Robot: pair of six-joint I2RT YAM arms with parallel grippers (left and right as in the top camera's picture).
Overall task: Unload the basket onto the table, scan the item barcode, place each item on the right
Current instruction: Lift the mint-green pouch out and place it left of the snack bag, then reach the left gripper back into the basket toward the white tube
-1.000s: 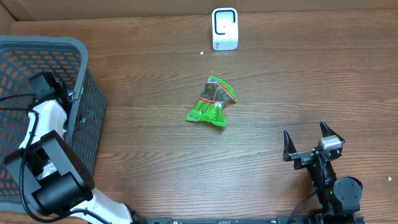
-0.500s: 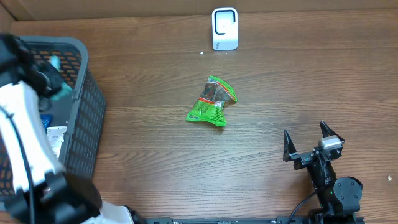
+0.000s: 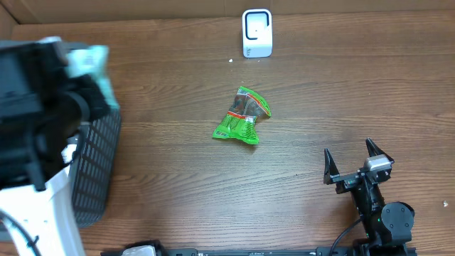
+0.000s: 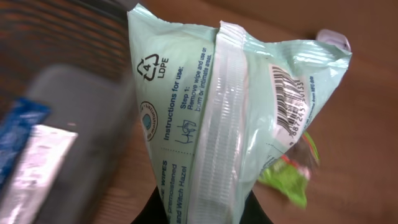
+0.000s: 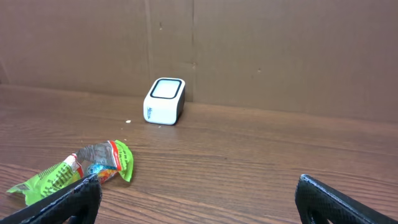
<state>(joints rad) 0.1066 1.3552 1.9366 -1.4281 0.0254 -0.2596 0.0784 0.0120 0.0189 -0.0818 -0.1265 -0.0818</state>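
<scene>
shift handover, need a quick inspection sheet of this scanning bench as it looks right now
surface: brown wooden table, one white speck on it
job's things: pale mint plastic wipes pouch, barcode showing, held off the table; white box-shaped barcode scanner at the far edge
clutter: crumpled green snack packet mid-table; dark grey mesh basket holding blurred blue and white packets
grippers: left gripper shut on the pouch; right gripper open, empty
cables: black cable by the right arm base
surroundings: brown cardboard wall behind the table
</scene>
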